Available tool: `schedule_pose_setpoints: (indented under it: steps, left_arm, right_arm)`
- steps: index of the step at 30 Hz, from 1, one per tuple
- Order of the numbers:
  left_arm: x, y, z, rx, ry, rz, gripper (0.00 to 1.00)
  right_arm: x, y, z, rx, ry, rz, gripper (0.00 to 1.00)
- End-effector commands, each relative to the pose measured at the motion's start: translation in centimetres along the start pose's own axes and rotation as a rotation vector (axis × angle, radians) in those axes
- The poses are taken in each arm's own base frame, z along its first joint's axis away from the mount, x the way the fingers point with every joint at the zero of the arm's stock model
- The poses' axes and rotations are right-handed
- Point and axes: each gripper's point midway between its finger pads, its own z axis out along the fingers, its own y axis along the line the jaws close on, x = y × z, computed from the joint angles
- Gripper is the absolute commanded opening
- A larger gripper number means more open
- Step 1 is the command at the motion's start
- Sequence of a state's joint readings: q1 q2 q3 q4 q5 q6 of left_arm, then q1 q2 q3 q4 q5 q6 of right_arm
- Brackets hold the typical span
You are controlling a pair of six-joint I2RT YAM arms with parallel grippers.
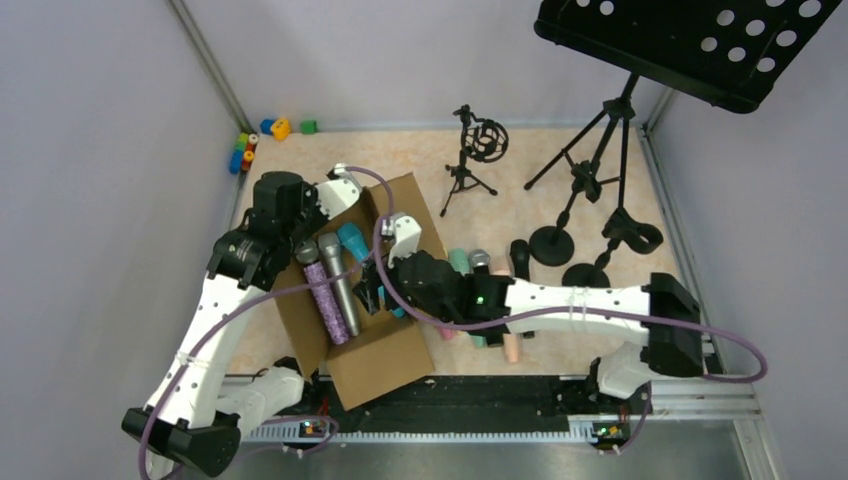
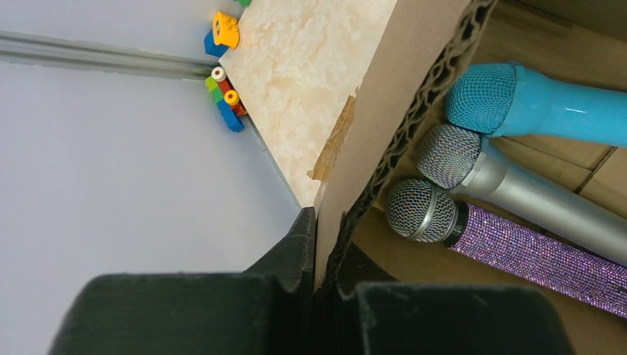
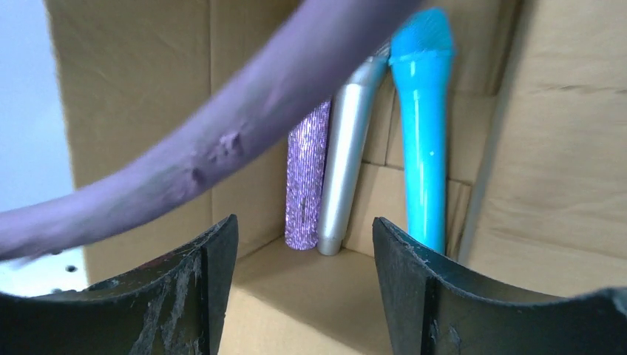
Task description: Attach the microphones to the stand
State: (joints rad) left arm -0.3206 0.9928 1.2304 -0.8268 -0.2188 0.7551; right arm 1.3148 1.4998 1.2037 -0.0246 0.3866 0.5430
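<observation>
An open cardboard box holds three microphones side by side: glittery purple, silver and blue. My left gripper is shut on the box's far-left wall, with the microphone heads just inside; the purple one lies nearest. My right gripper is open and empty over the box's right side, its fingers pointing at the handle ends of the purple, silver and blue microphones. A small tripod stand with a ring mount stands behind the box.
More microphones lie under my right arm: teal, black, peach. Round-base stands, a taller tripod and a black music desk stand at the right. Toy blocks sit at the far left. A purple cable crosses the right wrist view.
</observation>
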Motion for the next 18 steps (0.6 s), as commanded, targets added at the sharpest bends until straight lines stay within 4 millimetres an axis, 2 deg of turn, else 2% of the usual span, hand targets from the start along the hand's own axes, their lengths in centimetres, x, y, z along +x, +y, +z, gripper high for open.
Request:
schedule_pose_setpoints:
  steps: [1, 7, 11, 14, 18]
  left_arm:
    - [-3.7, 2.6, -1.4, -0.072, -0.148, -0.06, 0.0]
    - [-3.7, 2.5, -1.9, -0.068, -0.158, -0.067, 0.0]
    - [-3.6, 2.4, -2.2, -0.057, -0.154, -0.066, 0.0]
    - [-3.7, 2.1, -2.5, -0.042, -0.16, -0.074, 0.0]
    - [-3.6, 1.9, -2.7, -0.027, -0.158, -0.079, 0.0]
  right_arm:
    - [1.9, 1.9, 2.7, -0.052, 0.034, -0.045, 0.65]
    - [5.8, 2.8, 6.5, -0.107, 0.071, -0.069, 0.61]
    - [7.9, 1.9, 9.3, -0.064, 0.09, -0.088, 0.59]
    - [8.0, 1.4, 11.0, -0.022, 0.069, -0.087, 0.56]
    - [8.3, -0.7, 12.8, 0.06, 0.063, -0.093, 0.52]
